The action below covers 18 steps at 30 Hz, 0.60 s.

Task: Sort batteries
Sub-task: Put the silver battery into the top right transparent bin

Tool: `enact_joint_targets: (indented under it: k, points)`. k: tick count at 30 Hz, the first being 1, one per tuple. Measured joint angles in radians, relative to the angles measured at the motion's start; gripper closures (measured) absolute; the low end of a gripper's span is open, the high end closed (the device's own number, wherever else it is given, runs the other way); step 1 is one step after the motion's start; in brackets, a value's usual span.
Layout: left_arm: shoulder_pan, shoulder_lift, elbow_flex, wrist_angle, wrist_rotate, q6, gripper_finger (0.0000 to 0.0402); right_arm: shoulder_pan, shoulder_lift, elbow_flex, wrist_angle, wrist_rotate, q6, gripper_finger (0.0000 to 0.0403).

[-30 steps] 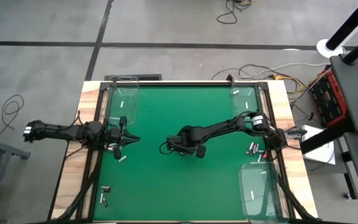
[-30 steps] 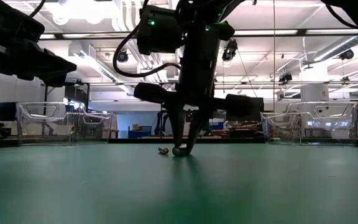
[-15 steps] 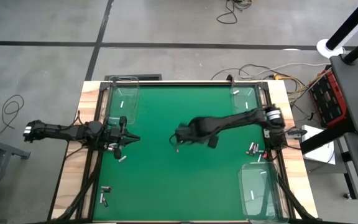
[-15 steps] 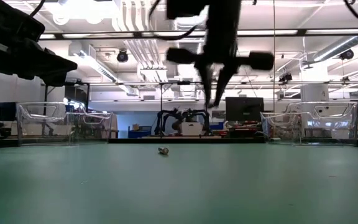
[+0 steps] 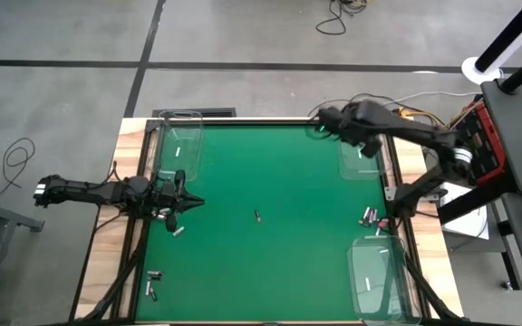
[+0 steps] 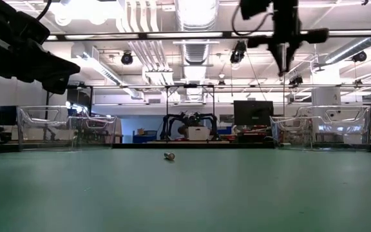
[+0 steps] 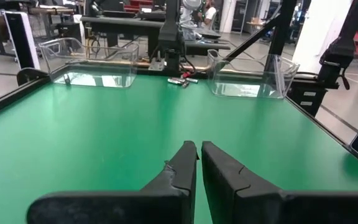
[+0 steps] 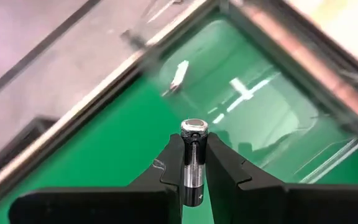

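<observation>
Right gripper (image 8: 193,163) pinches a small silver cylindrical battery (image 8: 193,155); just ahead of it sits the clear plastic tray (image 8: 263,118). I judge carrying is nearly finished; next I centre over it and let go.

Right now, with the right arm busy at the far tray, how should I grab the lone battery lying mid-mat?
Grip the lone battery across its middle, coming straight down from above. It lies flat on the green mat with open space all round, so nothing blocks a top approach. It is a short cylinder lying on its side, so set the fingers either side of its round body; pinching the ends looks likelier to slip.
</observation>
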Motion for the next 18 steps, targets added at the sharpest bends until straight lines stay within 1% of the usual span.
enact_joint_targets:
  k: [2,4,8,11,18]
  points:
    - [0.000,0.000,0.000,-0.007,0.000,-0.003,0.0393,-0.069,-0.034,-0.049,0.015,-0.023,-0.004,0.0370]
    - [0.000,0.000,0.000,-0.009,-0.003,-0.018,0.0393,-0.135,-0.064,-0.100,0.040,-0.069,-0.002,0.0370]
    - [0.000,0.004,0.001,-0.022,-0.054,-0.053,0.0393,-0.239,-0.098,-0.215,0.134,-0.157,-0.004,0.0370]
    - [0.001,0.015,0.001,-0.020,-0.086,-0.065,0.0393,-0.309,-0.092,-0.284,0.190,-0.227,-0.026,0.0370]
    - [0.002,0.069,0.001,-0.008,-0.175,-0.114,0.0393,-0.496,-0.024,-0.390,0.330,-0.362,-0.167,0.0370]
